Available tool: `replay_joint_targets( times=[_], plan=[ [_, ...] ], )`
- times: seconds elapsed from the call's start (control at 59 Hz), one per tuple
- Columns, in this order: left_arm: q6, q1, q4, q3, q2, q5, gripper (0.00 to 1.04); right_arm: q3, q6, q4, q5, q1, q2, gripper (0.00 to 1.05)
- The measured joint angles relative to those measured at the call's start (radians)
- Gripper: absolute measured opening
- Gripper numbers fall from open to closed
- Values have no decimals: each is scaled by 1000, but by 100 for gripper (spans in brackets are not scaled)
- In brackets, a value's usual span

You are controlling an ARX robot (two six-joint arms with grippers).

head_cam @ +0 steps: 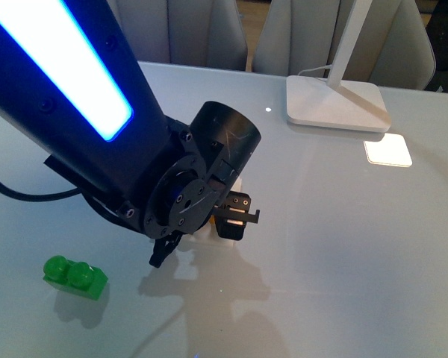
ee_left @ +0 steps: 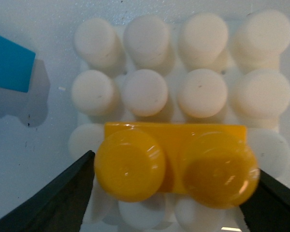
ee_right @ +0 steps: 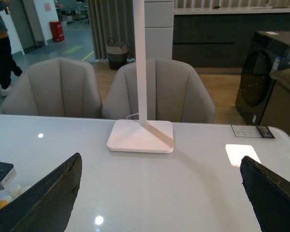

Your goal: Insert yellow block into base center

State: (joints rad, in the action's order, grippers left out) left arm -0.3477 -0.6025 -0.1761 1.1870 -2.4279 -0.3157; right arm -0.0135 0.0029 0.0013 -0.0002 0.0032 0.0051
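1. One green brick (head_cam: 75,277) with two studs lies at the table's (head_cam: 343,246) left.
2. One left gripper (ee_left: 174,193) opens around the single yellow block (ee_left: 176,164), two studs, over the base (ee_left: 183,92), which has sixteen studs.
3. One blue brick (ee_left: 9,67) lies beside the base.
4. One lamp foot (head_cam: 336,104) stands far right.
5. The right gripper (ee_right: 159,193) has its two fingers spread, holding nothing.

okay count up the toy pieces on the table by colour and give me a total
Yellow: 1, the yellow block, between the left gripper's fingers
Green: 1, the green brick
Blue: 1, a blue piece, partly out of frame
White: 1, the base
Total: 4
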Motion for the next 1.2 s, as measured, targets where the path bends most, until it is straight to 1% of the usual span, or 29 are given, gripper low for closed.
replay_joint_targets(
  times=[0.051, 0.068, 0.136, 0.322, 0.457, 0.576, 0.661, 0.678, 0.728, 0.813, 0.965, 0.999, 1.033, 1.05, 1.067, 1.084, 1.101, 1.135, 1.152, 1.169, 1.203],
  plan=[
    [6, 4, 0, -7, 8, 7, 99, 0, 0, 0, 0, 0, 0, 96],
    [9, 5, 2, -10, 12, 12, 99, 0, 0, 0, 0, 0, 0, 96],
    [9, 8, 10, -23, 29, 25, 97, 0, 0, 0, 0, 0, 0, 96],
    [1, 32, 62, -69, 204, 54, 97, 0, 0, 0, 0, 0, 0, 96],
    [-2, 86, 77, -137, 358, 68, 97, 0, 0, 0, 0, 0, 0, 96],
    [34, 192, 26, -270, 530, 122, 97, 0, 0, 0, 0, 0, 0, 96],
    [71, 318, -14, -400, 730, 223, 97, 0, 0, 0, 0, 0, 0, 96],
    [81, 354, -13, -431, 789, 257, 97, 0, 0, 0, 0, 0, 0, 96],
    [93, 404, -6, -472, 870, 302, 97, 0, 0, 0, 0, 0, 0, 96],
    [130, 541, 56, -558, 1086, 425, 97, 0, 0, 0, 0, 0, 0, 96],
    [156, 700, 177, -626, 1334, 587, 97, 0, 0, 0, 0, 0, 0, 96],
    [180, 717, 142, -653, 1374, 576, 95, 0, 0, 0, 0, 0, 0, 96],
    [218, 722, -30, -726, 1421, 507, 88, 0, 0, 0, 0, 0, 0, 96],
    [229, 723, -72, -744, 1430, 485, 86, 0, 0, 0, 0, 0, 0, 96],
    [248, 722, -156, -779, 1446, 459, 83, 0, 0, 0, 0, 0, 0, 96],
    [267, 721, -233, -812, 1460, 444, 79, 0, 0, 0, 0, 0, 0, 96],
    [270, 720, -267, -827, 1466, 438, 77, 0, 0, 0, 0, 0, 0, 96],
    [293, 715, -379, -879, 1486, 424, 70, 0, 0, 0, 0, 0, 0, 96],
    [297, 713, -399, -889, 1491, 421, 68, 0, 0, 0, 0, 0, 0, 96],
    [307, 708, -444, -914, 1505, 418, 63, 0, 0, 0, 0, 0, 0, 96],
    [319, 700, -469, -943, 1531, 411, 54, 0, 0, 0, 0, 0, 0, 96]
  ],
)
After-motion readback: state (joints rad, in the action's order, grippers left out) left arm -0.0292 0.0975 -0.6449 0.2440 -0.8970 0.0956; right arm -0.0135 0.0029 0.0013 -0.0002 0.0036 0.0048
